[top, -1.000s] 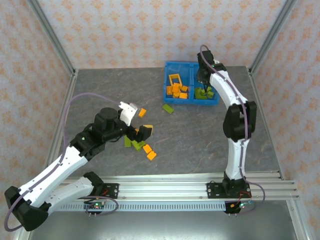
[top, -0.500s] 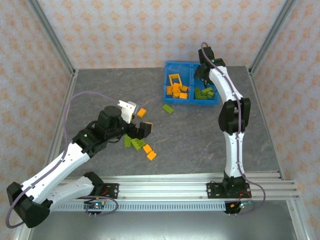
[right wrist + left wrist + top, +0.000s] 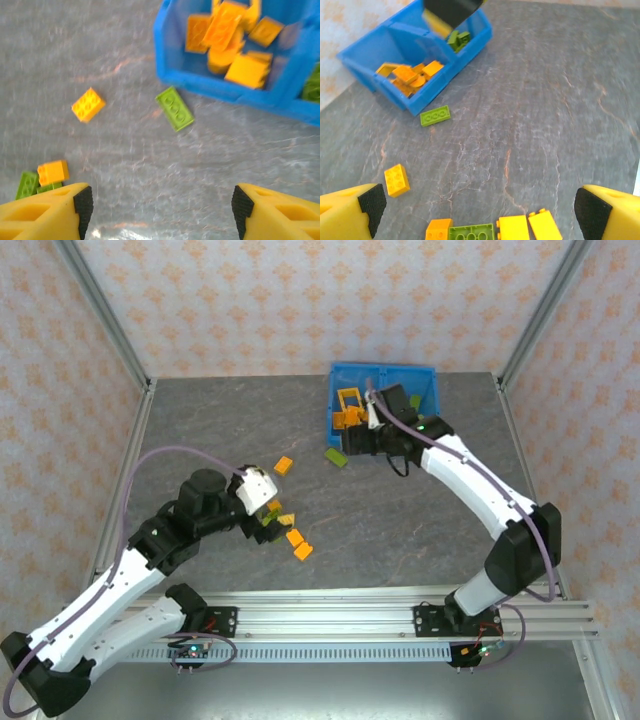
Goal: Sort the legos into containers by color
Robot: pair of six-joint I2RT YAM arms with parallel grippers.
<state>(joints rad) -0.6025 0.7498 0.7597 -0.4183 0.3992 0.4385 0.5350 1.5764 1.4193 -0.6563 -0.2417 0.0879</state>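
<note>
Roughly two-thirds done, by est. Bin (image 3: 428,375), far side of desk (image 3: 200,420): one compartment w/ orange bricks (image 3: 352,418) incl. square frame (image 3: 348,397), the other w/ green bricks (image 3: 458,39); colours unmixed as far as visible.

Loose on desk:
- green brick (image 3: 336,457), just beside bin's front wall
- orange brick (image 3: 284,466), alone, mid-desk
- cluster (image 3: 290,537) of orange, yellow-orange and green pcs, touching or nearly so, nearer the arm bases

Left claw (image 3: 480,205): fingers wide apart, nothing btwn them, hanging directly over cluster. Right claw (image 3: 160,205): fingers wide apart, empty, above bare desk btwn bin and loose bricks, green brick closest ahead.

To do, est.: green brick into green side, orange brick into orange side, then cluster split by colour. Cluster count uncertain, part hidden under left claw in top view. Likely next: each claw descends on its nearest pc.
</note>
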